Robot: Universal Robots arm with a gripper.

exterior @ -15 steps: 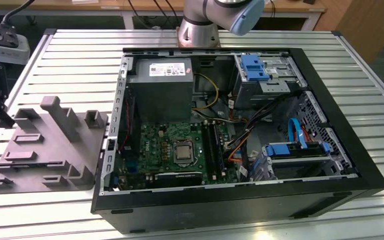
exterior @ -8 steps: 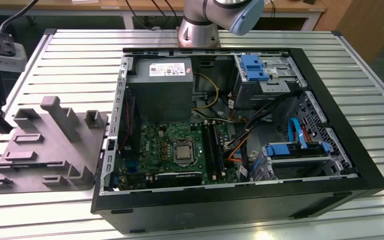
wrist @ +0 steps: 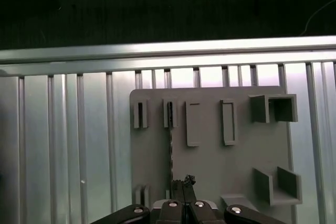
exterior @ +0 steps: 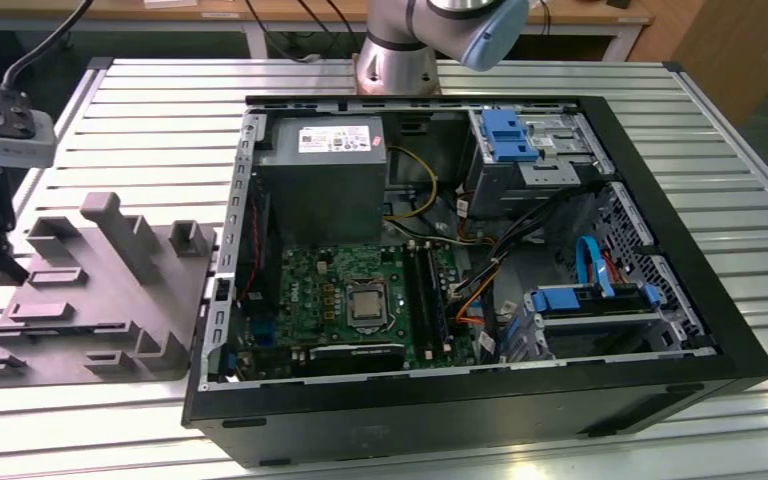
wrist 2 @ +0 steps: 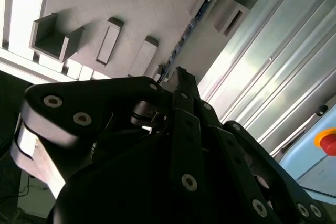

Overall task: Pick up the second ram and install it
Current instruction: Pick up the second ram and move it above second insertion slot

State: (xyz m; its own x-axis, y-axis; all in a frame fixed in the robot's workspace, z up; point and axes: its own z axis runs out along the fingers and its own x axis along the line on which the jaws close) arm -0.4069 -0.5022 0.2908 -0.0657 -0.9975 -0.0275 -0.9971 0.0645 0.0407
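A robotics workshop: an opened computer case on a slotted aluminium table.

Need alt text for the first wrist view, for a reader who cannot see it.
The gripper hangs over a grey fixture plate on a slatted metal table, close to one end of the second ram, which stands on edge in a slot.

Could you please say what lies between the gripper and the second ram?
In the first wrist view, just a sliver of bare fixture plate separates the gripper from the second ram.

Black jaws, closed together, point just beside one end of the second ram, standing edge-on in the grey fixture plate on the ribbed bench
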